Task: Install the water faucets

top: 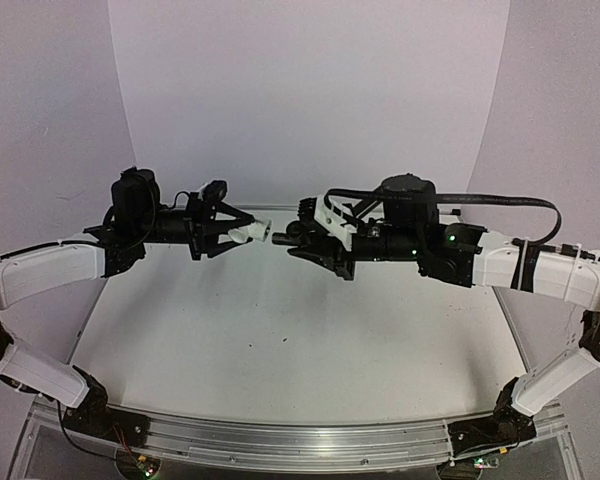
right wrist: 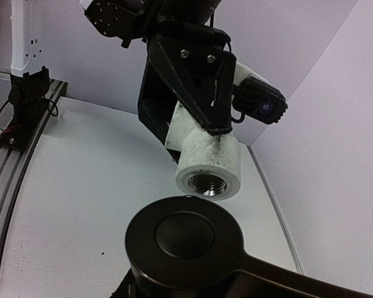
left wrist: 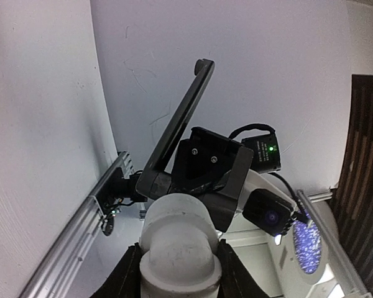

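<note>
My left gripper [top: 234, 232] is shut on the white plastic fitting [top: 248, 233] and holds it in the air above the far middle of the table. In the left wrist view the fitting [left wrist: 174, 236] sits clamped between my two fingers. My right gripper [top: 300, 238] is shut on the black metal faucet [top: 280, 238], whose tip points at the fitting with a small gap between them. In the right wrist view the faucet's round black cap [right wrist: 183, 239] is just below the fitting's threaded opening [right wrist: 209, 183]. The faucet's long black handle [left wrist: 180, 121] rises ahead in the left wrist view.
The white table [top: 280, 340] lies below both grippers, with an aluminium rail [top: 280, 440] along its near edge. White curved backdrop walls [top: 310, 90] surround the far side. The right arm's cable [top: 500, 202] loops above its wrist.
</note>
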You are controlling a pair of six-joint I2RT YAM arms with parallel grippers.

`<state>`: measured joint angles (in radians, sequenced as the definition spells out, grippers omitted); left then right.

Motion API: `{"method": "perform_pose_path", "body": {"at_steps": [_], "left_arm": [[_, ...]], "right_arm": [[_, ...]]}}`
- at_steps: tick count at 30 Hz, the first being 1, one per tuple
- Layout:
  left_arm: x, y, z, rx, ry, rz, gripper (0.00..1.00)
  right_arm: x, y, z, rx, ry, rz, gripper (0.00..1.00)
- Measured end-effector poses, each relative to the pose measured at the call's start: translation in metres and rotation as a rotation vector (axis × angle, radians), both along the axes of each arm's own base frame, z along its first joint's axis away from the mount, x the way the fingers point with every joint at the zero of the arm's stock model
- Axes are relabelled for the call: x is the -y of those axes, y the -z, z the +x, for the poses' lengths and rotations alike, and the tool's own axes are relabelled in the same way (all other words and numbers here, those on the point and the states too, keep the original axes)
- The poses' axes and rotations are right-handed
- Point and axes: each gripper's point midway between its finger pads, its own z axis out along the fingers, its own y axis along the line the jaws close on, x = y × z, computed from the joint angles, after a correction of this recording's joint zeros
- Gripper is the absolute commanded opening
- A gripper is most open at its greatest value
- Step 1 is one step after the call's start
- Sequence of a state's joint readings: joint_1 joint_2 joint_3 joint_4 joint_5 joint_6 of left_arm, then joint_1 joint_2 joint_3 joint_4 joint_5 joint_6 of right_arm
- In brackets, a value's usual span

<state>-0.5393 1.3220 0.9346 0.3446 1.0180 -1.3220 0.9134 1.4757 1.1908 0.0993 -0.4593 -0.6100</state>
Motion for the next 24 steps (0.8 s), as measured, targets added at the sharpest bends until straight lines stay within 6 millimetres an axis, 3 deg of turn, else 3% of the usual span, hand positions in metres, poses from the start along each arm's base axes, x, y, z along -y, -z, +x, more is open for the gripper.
{"method": "perform_pose_path", "body": {"at_steps": [8,19,24], "left_arm": [[-0.001,-0.017,0.0,-0.07,-0.006,-0.063,0.0],[-0.001,-0.022,0.003,-0.104,-0.028,-0.08,0.0],[-0.001,-0.023,0.004,-0.099,-0.03,-0.083,0.0]], "right_arm": [[-0.001,-0.004,0.003,0.086,0.001,-0.009,0.0],[-0.004,-0.025,0.005,0.151,0.011,0.061,0.0],[-0.007,-0.026,0.009,0.152,0.018,0.073,0.0]]}}
